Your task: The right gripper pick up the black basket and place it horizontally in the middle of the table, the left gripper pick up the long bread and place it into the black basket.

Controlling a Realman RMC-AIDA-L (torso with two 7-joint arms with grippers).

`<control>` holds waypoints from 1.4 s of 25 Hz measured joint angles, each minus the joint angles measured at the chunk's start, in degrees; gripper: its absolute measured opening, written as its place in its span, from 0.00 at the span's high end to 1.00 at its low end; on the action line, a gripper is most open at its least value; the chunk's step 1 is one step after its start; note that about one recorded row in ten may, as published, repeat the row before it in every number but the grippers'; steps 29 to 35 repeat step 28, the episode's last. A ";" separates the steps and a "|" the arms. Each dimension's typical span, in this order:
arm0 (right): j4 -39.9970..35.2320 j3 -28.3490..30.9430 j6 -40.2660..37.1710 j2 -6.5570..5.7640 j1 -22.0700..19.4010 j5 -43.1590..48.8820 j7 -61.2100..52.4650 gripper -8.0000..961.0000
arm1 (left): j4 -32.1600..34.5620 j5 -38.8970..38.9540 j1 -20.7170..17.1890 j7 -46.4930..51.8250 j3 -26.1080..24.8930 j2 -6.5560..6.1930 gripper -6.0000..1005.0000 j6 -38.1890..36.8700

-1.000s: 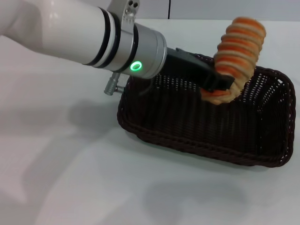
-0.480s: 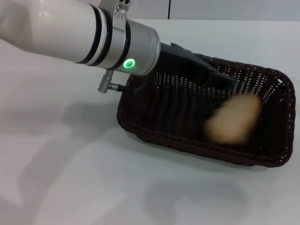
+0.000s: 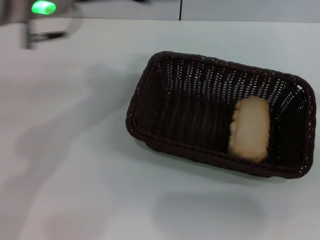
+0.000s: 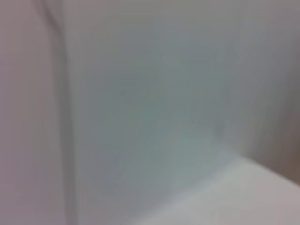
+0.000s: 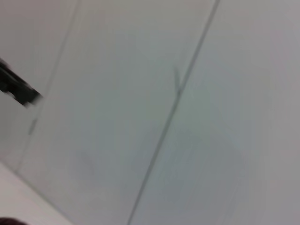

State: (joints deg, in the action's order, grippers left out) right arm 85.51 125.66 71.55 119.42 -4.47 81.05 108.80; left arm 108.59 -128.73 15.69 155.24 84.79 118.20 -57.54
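The bread (image 3: pixel 250 129) is seen lying pale side up in the basket (image 3: pixel 150 95) on the desk (image 3: pixel 75 175) — both placements judged done, no move needed — and the left pincer is open, the right one part open.

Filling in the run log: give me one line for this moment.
long bread: pale underside up, inside dark woven wicker basket | basket: on white table | left arm: far left corner

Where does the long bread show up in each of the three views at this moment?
Head view: the long bread lies pale side up inside the black basket, at its right end, on the table.
Left wrist view: not in it; only blurred pale surfaces.
Right wrist view: not in it.
Shared landmark: the basket, its rim just showing at the right wrist view's bottom left corner; the bread appears in the head view alone.
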 joint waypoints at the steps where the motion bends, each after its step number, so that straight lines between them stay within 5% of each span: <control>1: 0.15 1.51 -0.04 0.02 -0.39 -1.78 -0.44 0.41 | 1.06 0.15 -1.60 -0.86 -0.38 0.01 0.14 1.48; 4: -0.53 3.99 0.10 0.02 -1.62 -6.16 1.27 0.41 | 5.41 0.66 -12.16 -6.50 -0.69 0.04 0.14 10.93; 5: -0.53 3.99 0.10 0.02 -1.62 -6.16 1.27 0.40 | 5.41 0.66 -12.16 -6.50 -0.69 0.04 0.14 10.93; 6: -1.15 5.02 0.05 0.12 -2.81 -9.00 4.44 0.40 | 6.15 2.46 -17.21 -8.75 -0.41 0.10 0.14 16.60; 7: -1.15 5.02 0.05 0.12 -2.81 -9.00 4.44 0.40 | 6.15 2.46 -17.21 -8.75 -0.41 0.10 0.14 16.60; 11: -5.34 5.64 -0.28 0.49 -7.35 -19.77 16.00 0.39 | 4.72 8.30 -27.12 -12.88 0.03 0.08 0.14 27.83; 18: -14.13 6.51 -0.45 0.49 -9.50 -29.66 27.22 0.38 | 3.07 9.47 -31.95 -16.08 1.03 0.22 0.14 33.75; 20: -18.26 6.12 -4.54 0.49 -9.45 -29.47 28.18 0.38 | -0.81 9.44 -35.49 -16.09 3.52 0.18 0.14 44.65; 28: -19.35 4.61 -6.57 0.46 -10.80 -28.79 26.88 0.37 | -7.43 9.05 -36.98 -16.04 7.05 0.24 0.14 58.08; 35: -19.35 4.61 -6.57 0.46 -10.80 -28.79 26.88 0.37 | -7.43 9.05 -36.98 -16.04 7.05 0.24 0.14 58.08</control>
